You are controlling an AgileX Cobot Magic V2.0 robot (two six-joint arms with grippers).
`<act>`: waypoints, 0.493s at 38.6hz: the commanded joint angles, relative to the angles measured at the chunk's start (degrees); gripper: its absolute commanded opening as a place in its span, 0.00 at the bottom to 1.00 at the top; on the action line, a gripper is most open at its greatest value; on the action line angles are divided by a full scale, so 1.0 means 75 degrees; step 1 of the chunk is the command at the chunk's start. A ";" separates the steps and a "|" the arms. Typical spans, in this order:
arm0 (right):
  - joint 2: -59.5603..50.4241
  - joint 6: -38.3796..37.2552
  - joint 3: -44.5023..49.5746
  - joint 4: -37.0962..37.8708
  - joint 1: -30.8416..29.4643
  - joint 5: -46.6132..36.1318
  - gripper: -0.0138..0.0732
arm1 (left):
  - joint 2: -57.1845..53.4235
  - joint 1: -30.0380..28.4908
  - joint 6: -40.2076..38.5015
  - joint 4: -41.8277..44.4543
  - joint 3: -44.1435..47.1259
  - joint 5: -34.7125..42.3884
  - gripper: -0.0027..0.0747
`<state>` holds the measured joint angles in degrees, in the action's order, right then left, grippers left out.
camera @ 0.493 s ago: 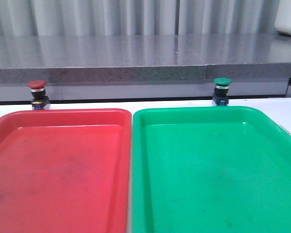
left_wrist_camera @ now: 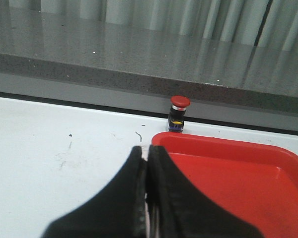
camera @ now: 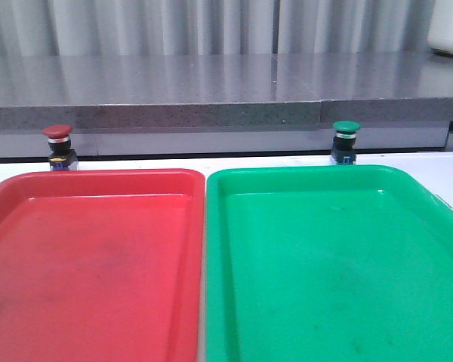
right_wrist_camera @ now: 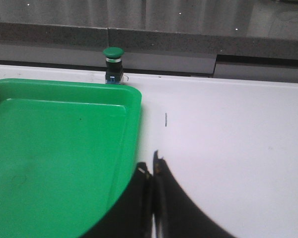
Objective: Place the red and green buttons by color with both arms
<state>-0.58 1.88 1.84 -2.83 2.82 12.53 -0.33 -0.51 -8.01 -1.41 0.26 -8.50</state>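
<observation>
The red button [camera: 58, 143] stands upright on the white counter [left_wrist_camera: 49, 144], just behind the far left corner of the red tray [camera: 90, 264]. It has a dark-red domed mushroom cap, a silver collar beneath it, and a blocky black-and-blue base with a small yellow mark on its front. The green button [camera: 345, 140] has the same build with a green cap, and stands upright just behind the far rim of the green tray [camera: 340, 264], right of that rim's middle. The two trays lie side by side, their long edges almost touching, with neither button inside them.

The left end effector [left_wrist_camera: 146, 196] hovers over the counter beside the near left corner of the red tray, its black fingers pressed together with nothing between them. The right end effector [right_wrist_camera: 152, 198] hangs at the right edge of the green tray, fingers likewise closed on nothing. Both are well apart from the buttons.
</observation>
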 commanded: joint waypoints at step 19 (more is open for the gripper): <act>-0.0129 0.0007 -0.0081 0.0074 -0.0063 -0.1020 0.02 | -0.0108 -0.0015 -0.0040 0.0047 0.0184 0.0803 0.01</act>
<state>-0.58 1.88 1.84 -2.83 2.82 11.78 -0.33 -0.51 -8.01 -1.18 0.26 -8.01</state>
